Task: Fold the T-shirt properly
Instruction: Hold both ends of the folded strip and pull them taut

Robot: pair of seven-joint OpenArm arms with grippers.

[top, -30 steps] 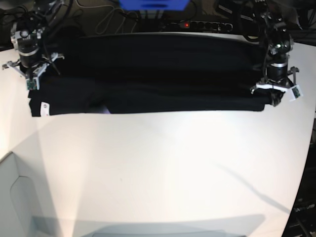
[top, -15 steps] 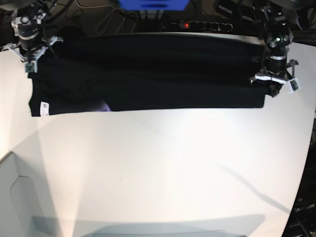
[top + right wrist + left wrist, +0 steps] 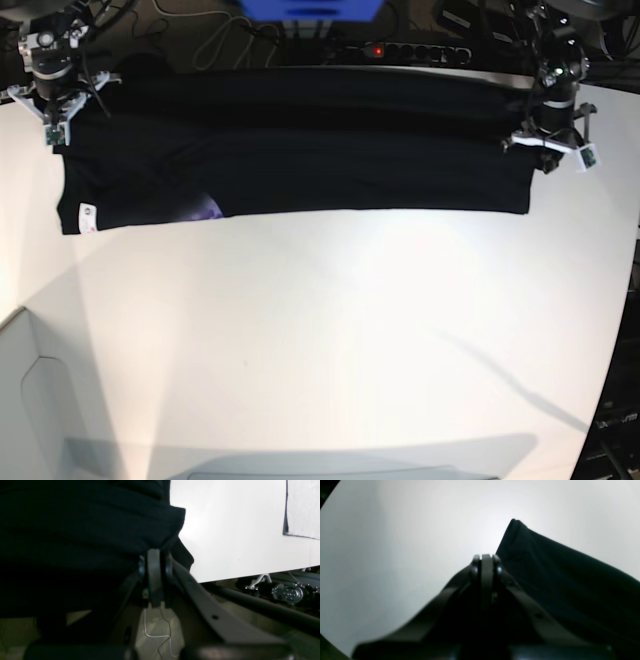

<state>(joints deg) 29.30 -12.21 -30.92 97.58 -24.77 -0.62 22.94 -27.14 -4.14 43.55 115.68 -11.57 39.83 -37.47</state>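
The black T-shirt (image 3: 300,150) lies folded into a long band across the far part of the white table (image 3: 330,340). Its small white tag (image 3: 87,215) and a bit of purple print (image 3: 205,208) show at the near left hem. My right gripper (image 3: 55,118) is at the shirt's far left corner. In the right wrist view it (image 3: 155,552) is shut on bunched black cloth (image 3: 87,530). My left gripper (image 3: 547,148) is at the shirt's right end. In the left wrist view it (image 3: 486,557) is shut, with the cloth (image 3: 557,575) running off to its right.
A power strip with a red light (image 3: 400,50), cables and a blue object (image 3: 310,8) sit just behind the table's far edge. A white panel (image 3: 30,400) lies at the near left. The right wrist view shows the table edge and metal hardware below (image 3: 287,593).
Both grippers moved toward the far edge, pulling the shirt back with them. The near hem shifted farther away and more purple print shows.
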